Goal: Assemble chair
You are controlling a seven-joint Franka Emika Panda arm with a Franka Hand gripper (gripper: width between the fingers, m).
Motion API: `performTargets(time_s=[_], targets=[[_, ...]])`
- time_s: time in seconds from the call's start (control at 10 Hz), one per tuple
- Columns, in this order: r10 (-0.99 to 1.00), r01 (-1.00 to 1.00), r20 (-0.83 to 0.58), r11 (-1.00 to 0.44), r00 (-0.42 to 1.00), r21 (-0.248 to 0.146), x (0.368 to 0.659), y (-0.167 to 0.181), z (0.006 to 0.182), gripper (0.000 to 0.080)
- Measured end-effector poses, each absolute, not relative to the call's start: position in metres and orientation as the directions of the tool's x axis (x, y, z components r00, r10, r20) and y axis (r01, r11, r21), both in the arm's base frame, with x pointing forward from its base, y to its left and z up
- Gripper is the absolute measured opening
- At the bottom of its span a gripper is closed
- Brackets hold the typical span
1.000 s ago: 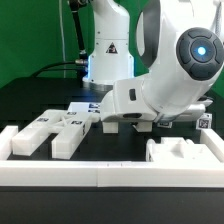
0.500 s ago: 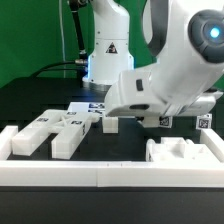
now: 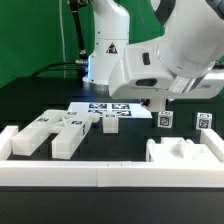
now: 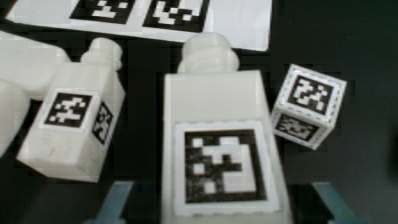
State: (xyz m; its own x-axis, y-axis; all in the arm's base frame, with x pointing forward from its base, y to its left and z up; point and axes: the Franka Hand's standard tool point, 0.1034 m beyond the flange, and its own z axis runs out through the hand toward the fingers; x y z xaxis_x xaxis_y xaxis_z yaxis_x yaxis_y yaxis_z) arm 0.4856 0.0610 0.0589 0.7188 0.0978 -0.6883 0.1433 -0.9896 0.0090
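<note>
A long white chair piece (image 4: 217, 110) with a square tag on top and a rounded end runs out from between my fingers. My gripper (image 4: 222, 208) is shut on its near end, and it looks raised above the table. In the exterior view my gripper (image 3: 157, 104) hangs low under the arm, which hides most of the held piece. A second similar chair piece (image 4: 71, 115) lies beside it on the black table. A small tagged white cube (image 4: 311, 100) sits on the other side.
The marker board (image 3: 105, 106) lies beyond the parts. More white chair pieces (image 3: 62, 138) lie at the exterior view's left, one short tagged piece (image 3: 110, 122) in the middle, and two tagged cubes (image 3: 163, 120) (image 3: 205, 121) at the right. A white rail (image 3: 100, 175) borders the front.
The arm has risen and swung toward the exterior view's right, uncovering the marker board and the short tagged piece. The loose parts on the table have not moved.
</note>
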Motion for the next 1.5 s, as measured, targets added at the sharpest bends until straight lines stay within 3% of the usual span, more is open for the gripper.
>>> performTargets(time_s=[0.3,0.6,0.8,1.1,1.5], targets=[[0.119,0.145,-0.527,-0.989,0.841,0.008,0.497,0.063,0.065,0.029],[0.128,0.144,-0.396,-0.99,0.909,0.009,0.518,0.066,0.091,0.029],[0.14,0.147,-0.239,-0.989,0.961,0.008,0.534,0.07,0.092,0.029],[0.146,0.146,-0.062,-0.989,0.987,0.007,0.538,0.072,0.09,0.029],[0.132,0.14,0.269,-0.99,0.954,-0.01,0.575,0.089,0.115,0.029]])
